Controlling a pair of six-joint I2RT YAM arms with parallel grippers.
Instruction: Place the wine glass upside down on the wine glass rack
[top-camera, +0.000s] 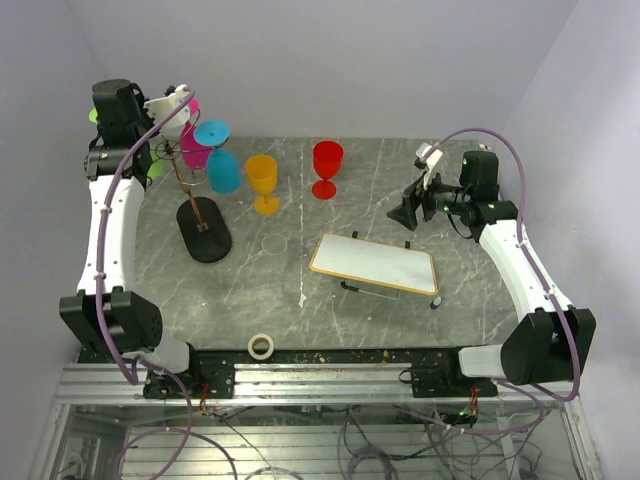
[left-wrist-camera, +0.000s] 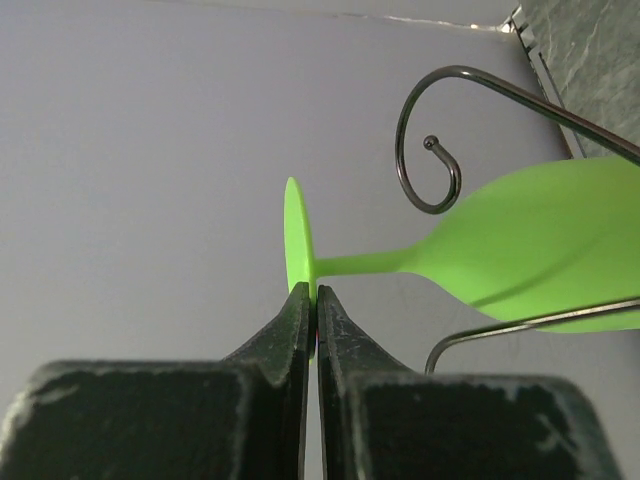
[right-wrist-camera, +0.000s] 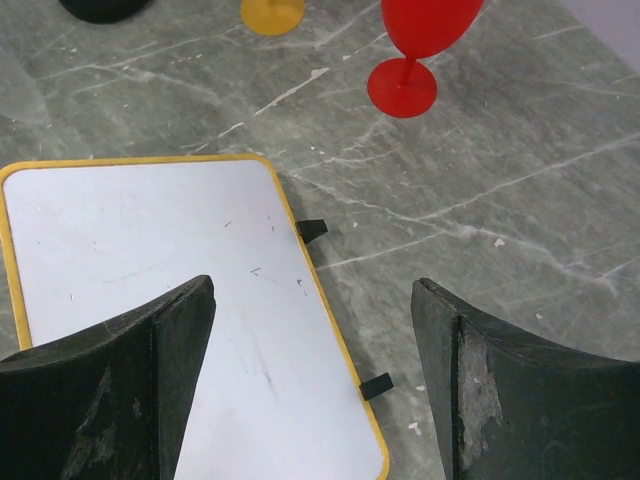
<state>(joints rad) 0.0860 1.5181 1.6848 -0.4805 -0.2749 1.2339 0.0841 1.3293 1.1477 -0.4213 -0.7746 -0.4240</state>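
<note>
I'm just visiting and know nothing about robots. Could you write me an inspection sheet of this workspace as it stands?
Surface: grey marbled table, scattered specks.
Job's things: wine glass rack far left; green wine glass among its wire arms; pink glass and blue glass at it.
Clutter: yellow glass, red glass, both upright; yellow-rimmed tray; tape roll.
Grippers: left tool shut on the green glass's foot; right tool open over the tray's edge.
Cables: purple cable along each arm; loose wires below the near edge.
Surroundings: plain pale walls.
</note>
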